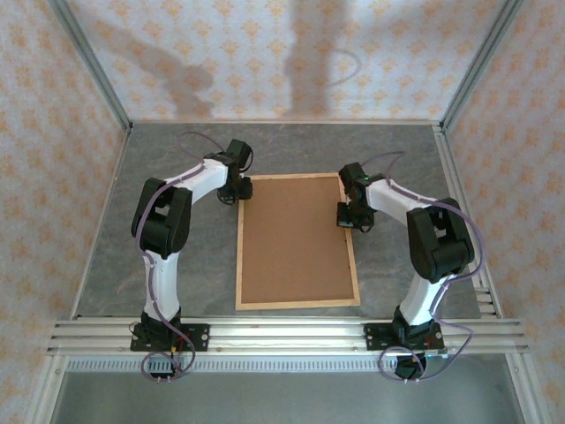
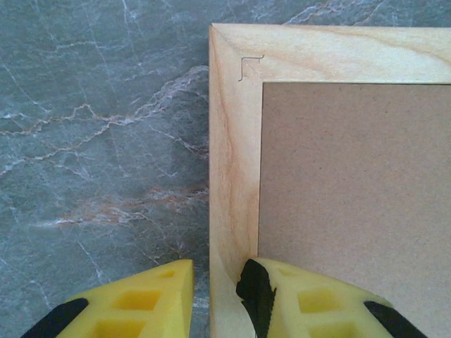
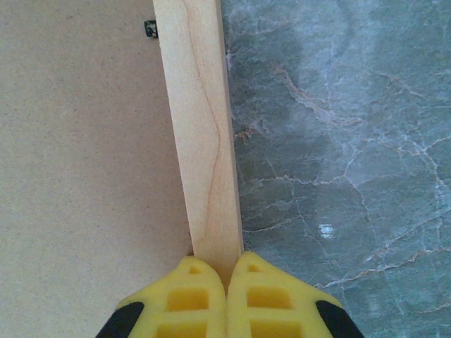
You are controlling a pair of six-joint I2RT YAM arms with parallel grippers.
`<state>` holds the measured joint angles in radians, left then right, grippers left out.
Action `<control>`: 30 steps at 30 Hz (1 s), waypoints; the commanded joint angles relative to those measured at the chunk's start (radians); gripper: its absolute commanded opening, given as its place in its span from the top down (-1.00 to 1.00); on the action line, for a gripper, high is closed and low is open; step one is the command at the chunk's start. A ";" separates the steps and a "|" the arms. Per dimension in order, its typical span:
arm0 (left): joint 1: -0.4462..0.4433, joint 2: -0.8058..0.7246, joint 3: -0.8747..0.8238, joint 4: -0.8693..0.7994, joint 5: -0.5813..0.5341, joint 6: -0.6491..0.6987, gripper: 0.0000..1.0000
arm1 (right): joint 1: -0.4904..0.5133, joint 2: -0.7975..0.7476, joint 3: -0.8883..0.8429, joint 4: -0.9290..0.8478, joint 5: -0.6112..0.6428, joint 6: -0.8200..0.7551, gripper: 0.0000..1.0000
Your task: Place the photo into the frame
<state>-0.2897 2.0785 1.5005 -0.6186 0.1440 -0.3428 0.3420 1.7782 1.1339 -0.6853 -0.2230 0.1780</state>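
Straddling the left rail of the large light-wood picture frame (image 1: 298, 304), the left hand (image 2: 217, 271) stands narrowly parted, its outer finger just clear. The right hand (image 3: 227, 260) is closed, tips against the right rail. The frame lies back-up on the grey marbled counter (image 1: 177, 159), filled by a plain brown backing board (image 1: 296, 238). Whether the photo lies beneath cannot be told. Next likely: securing the board.

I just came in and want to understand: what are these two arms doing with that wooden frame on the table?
The frame lies flat on the table, with a brown backing board inside it. The left gripper is at the frame's far left corner, jaws apart astride the left strip. The right gripper is shut, its tips together over the right strip.
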 commanded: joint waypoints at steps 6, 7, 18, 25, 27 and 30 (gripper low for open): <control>-0.069 0.068 -0.079 -0.164 0.087 0.015 0.34 | 0.011 0.039 -0.016 0.013 -0.004 -0.003 0.93; -0.071 0.069 -0.076 -0.172 0.085 0.019 0.34 | 0.012 0.037 -0.017 0.012 -0.003 -0.004 0.94; -0.080 0.067 -0.079 -0.185 0.103 0.017 0.30 | 0.010 0.035 -0.018 0.014 0.000 -0.004 0.93; -0.075 0.081 -0.061 -0.175 0.105 0.011 0.35 | 0.009 0.032 -0.023 0.017 -0.001 -0.004 0.94; -0.075 0.093 -0.050 -0.167 0.115 0.008 0.35 | 0.011 0.031 -0.025 0.017 -0.001 -0.004 0.94; -0.075 0.102 -0.037 -0.158 0.129 0.003 0.36 | 0.010 0.030 -0.025 0.017 0.001 -0.004 0.94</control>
<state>-0.3191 2.0861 1.5032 -0.6315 0.1295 -0.3424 0.3412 1.7782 1.1339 -0.6853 -0.2230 0.1780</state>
